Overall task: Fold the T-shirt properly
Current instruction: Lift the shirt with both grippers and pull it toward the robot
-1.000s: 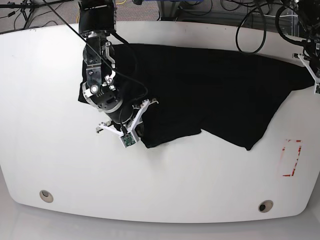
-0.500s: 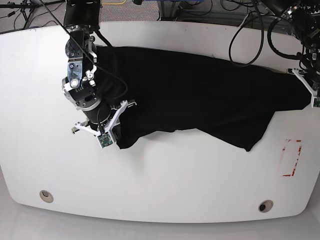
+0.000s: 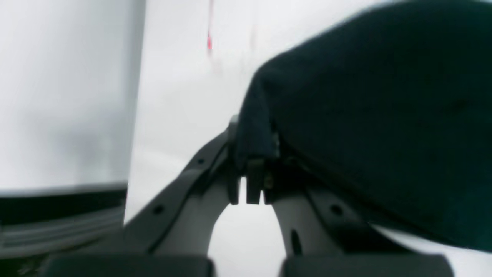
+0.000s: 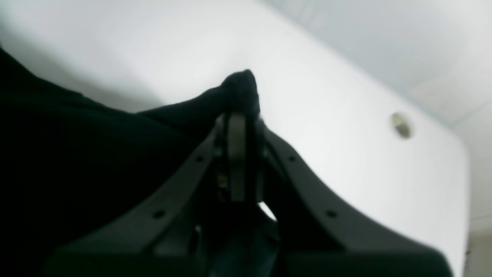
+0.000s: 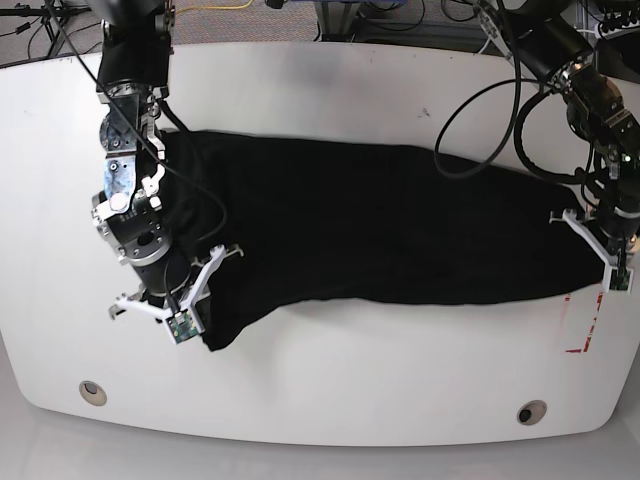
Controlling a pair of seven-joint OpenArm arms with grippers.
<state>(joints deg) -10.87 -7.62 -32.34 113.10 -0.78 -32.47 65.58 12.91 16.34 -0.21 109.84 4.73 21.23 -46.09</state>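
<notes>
The black T-shirt [image 5: 380, 230] is held up stretched in a long band over the white table [image 5: 330, 390]. My right gripper [image 5: 200, 328], at the left of the base view, is shut on the shirt's front-left corner. The right wrist view shows the corner of the T-shirt [image 4: 238, 86] bunched between the fingertips of the right gripper [image 4: 238, 119]. On the right side of the base view, my left gripper [image 5: 606, 264] is shut on the shirt's right end. The left wrist view shows a fold of the T-shirt [image 3: 365, 115] pinched in the left gripper [image 3: 253, 154].
A red tape mark [image 5: 585, 322] lies on the table just in front of the left gripper. Two round holes [image 5: 92, 391] [image 5: 531, 411] sit near the front edge. Black cables [image 5: 490, 120] loop over the back right of the table.
Both arms have pulled the shirt toward the front. The right gripper went left and forward, the left gripper forward, and the shirt is drawn out longer and flatter.
</notes>
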